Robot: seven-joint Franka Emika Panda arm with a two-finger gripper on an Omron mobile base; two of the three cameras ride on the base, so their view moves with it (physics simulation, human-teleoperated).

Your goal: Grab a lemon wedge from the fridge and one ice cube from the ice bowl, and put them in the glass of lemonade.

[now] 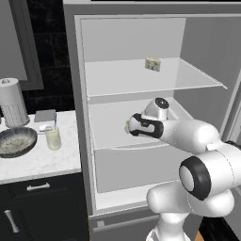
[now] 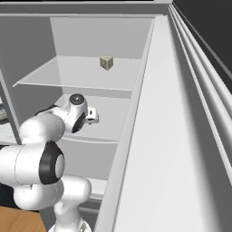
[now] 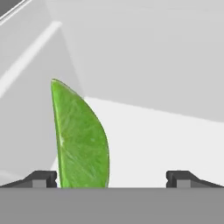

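The fridge (image 1: 202,70) was seen standing open, its white shelved interior exposed, and the arm was reached into it at the level of the middle shelf (image 1: 110,129). In the hand view the pincer (image 3: 111,178) was shown spread wide, its two dark fingertips (image 3: 41,178) well apart. The lemon wedge (image 3: 81,140) was found upright on the white shelf floor just inside the left fingertip, close to it, though contact could not be made out; nothing was pinched. In the left base view a sliver of green (image 1: 127,123) was glimpsed at the front of the hand.

On the upper glass shelf (image 1: 188,77) a pale speckled cube (image 1: 152,64) was set alone. On the counter (image 1: 42,162) left of the fridge the ice bowl (image 1: 16,141) was placed, and the glass of lemonade (image 1: 53,139) just beside it to the right. A paper-towel roll (image 1: 12,103) was stood behind the bowl.
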